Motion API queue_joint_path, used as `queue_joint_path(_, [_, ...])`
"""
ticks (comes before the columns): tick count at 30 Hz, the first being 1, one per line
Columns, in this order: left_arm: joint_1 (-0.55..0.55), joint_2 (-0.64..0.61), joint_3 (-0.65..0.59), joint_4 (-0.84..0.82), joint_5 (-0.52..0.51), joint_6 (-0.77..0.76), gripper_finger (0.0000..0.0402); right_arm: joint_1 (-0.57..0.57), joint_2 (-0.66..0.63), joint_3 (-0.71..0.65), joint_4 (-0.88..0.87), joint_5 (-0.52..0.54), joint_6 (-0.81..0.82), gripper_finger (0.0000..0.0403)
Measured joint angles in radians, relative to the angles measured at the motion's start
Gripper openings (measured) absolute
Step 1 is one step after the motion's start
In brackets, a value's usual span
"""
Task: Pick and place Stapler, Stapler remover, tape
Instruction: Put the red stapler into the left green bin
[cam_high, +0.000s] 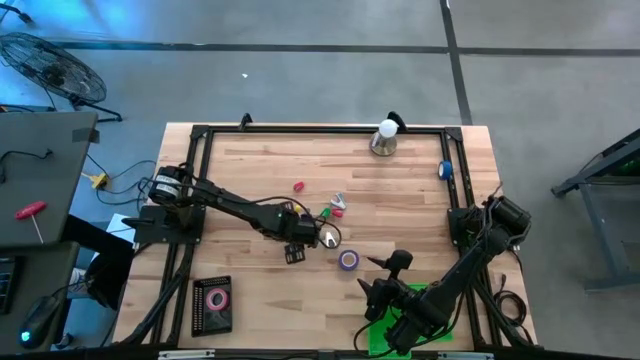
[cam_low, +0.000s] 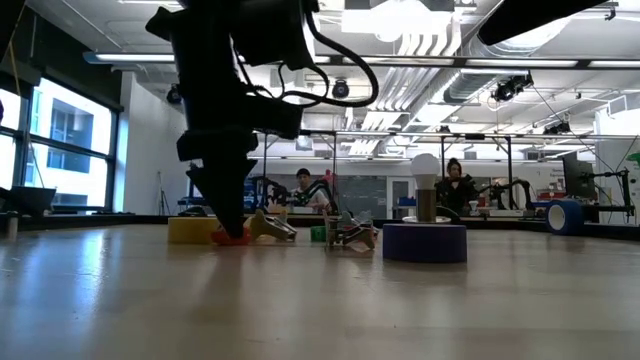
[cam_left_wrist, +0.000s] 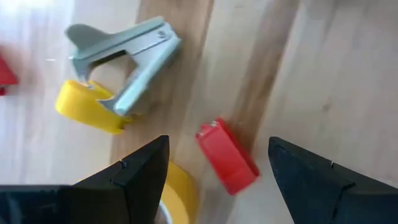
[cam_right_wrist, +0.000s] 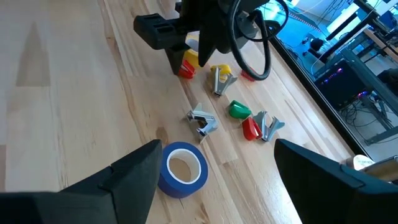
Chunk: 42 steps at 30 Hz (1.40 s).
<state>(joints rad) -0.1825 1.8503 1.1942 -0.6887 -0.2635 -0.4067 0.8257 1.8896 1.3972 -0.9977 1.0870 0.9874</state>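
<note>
The little red stapler (cam_left_wrist: 227, 157) lies on the tabletop (cam_left_wrist: 336, 74), right between my left gripper (cam_left_wrist: 217, 180) fingers, which are spread wide and hold nothing. I am on the picking step. Next I go down and squeeze it.

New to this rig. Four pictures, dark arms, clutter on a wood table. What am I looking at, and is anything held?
Two robot arms work at a wooden table, each ending in a two-finger pincer. One camera looks straight down, one sits at table height, and one rides on each wrist.

The left pincer is open, low over a small red stapler, one finger on each side, not gripping it. Close by lie a grey staple remover and a yellow tape roll.

The right pincer is open and empty, near the table's front edge, facing a purple tape roll. A pink tape roll already sits in a black tray. Nothing is held.
</note>
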Motion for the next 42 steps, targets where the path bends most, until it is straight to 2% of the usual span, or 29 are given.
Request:
queue_joint_path(10, [0.0, 0.065, 0.006, -0.005, -0.018, -0.001, 0.0265, 0.0, -0.001, -0.006, 0.007, -0.001, 0.0, 0.0302])
queue_joint_path(13, [0.0, 0.074, 0.005, -0.005, -0.021, -0.002, 0.0254, 0.0, -0.001, -0.022, 0.02, -0.007, 0.0, 0.0302])
queue_joint_path(17, [-0.001, 0.076, 0.005, -0.005, -0.006, -0.017, 0.0193, 0.0, -0.001, -0.045, 0.027, -0.011, 0.003, 0.0302])
queue_joint_path(22, [-0.001, 0.078, 0.004, -0.008, 0.05, 0.018, 0.0049, 0.0, -0.001, -0.05, 0.041, -0.011, 0.001, 0.0302])
queue_joint_path(32, [-0.005, 0.08, 0.022, -0.032, 0.023, 0.01, 0.0058, 0.0, -0.001, -0.051, 0.043, 0.007, 0.0, 0.0302])
queue_joint_path(37, [-0.048, 0.077, 0.101, -0.148, -0.036, 0.017, 0.0058, 0.001, -0.001, -0.051, 0.043, 0.022, -0.005, 0.0302])
queue_joint_path(42, [-0.117, 0.056, 0.256, -0.271, -0.146, 0.017, 0.0058, 0.014, -0.003, -0.049, 0.052, 0.082, -0.026, 0.0302])
